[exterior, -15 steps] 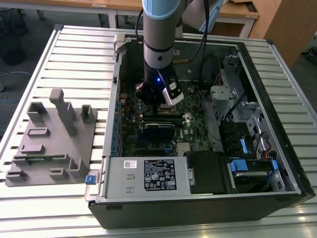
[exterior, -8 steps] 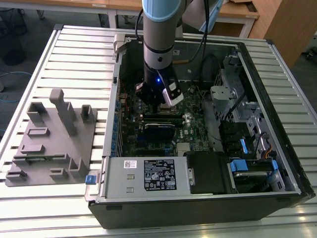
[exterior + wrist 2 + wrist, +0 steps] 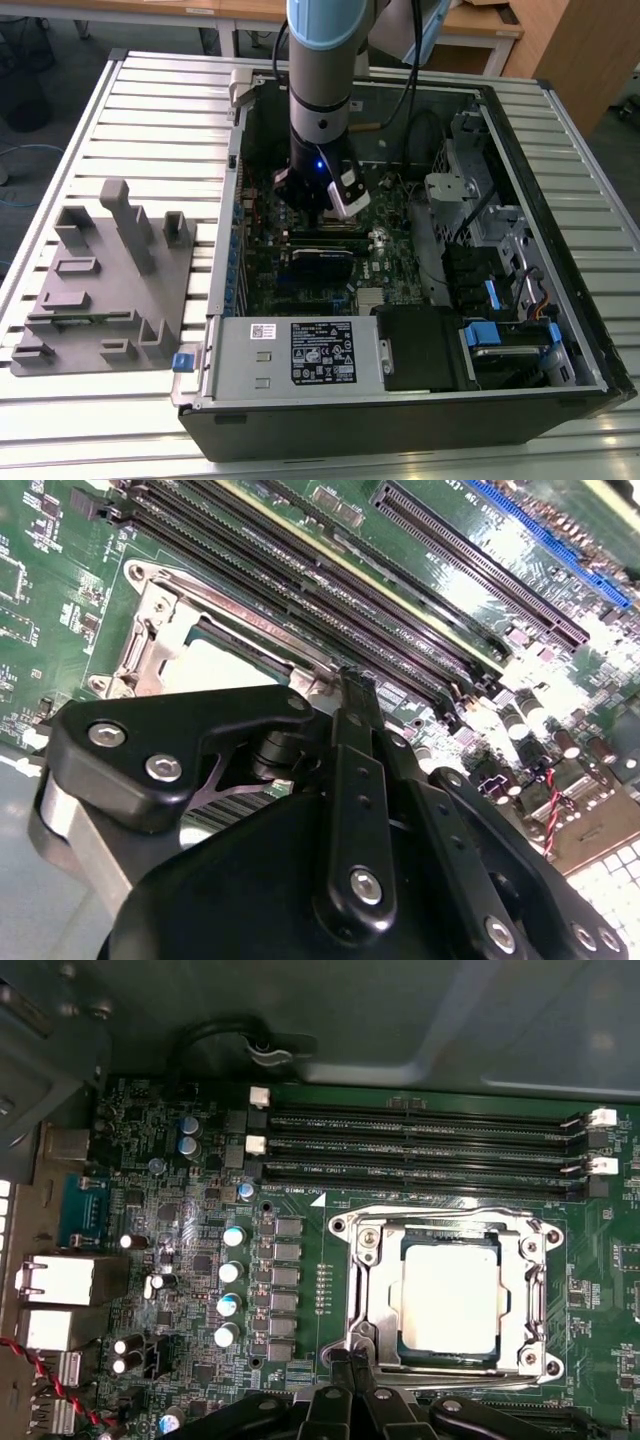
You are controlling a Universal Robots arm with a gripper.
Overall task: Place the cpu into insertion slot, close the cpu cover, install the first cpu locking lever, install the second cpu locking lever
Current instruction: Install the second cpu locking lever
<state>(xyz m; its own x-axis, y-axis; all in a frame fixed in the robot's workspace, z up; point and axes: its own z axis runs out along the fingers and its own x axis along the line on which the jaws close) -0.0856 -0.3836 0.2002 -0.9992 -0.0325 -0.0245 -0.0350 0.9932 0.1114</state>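
Observation:
The cpu [image 3: 448,1295] lies flat in the insertion slot [image 3: 342,1226], its pale silver face up. The cpu cover [image 3: 532,1290], a thin silver frame, lies down around it with the chip showing through its window. In the second wrist view the cpu [image 3: 215,665] and cover [image 3: 150,630] sit just beyond the fingertips. My gripper [image 3: 351,1362] is shut, its black tips together at the socket's edge, against a thin metal lever [image 3: 450,1384] that runs along that side. I cannot tell whether the tips clamp the lever. In the exterior view the gripper [image 3: 325,215] hangs low over the motherboard inside the case.
Long black memory slots [image 3: 420,1145] run beside the socket, and a row of capacitors [image 3: 232,1270] stands on another side. A black card [image 3: 320,262], the grey power supply box [image 3: 300,352] and a drive cage [image 3: 455,190] crowd the case. A grey fixture [image 3: 100,280] sits outside on the table.

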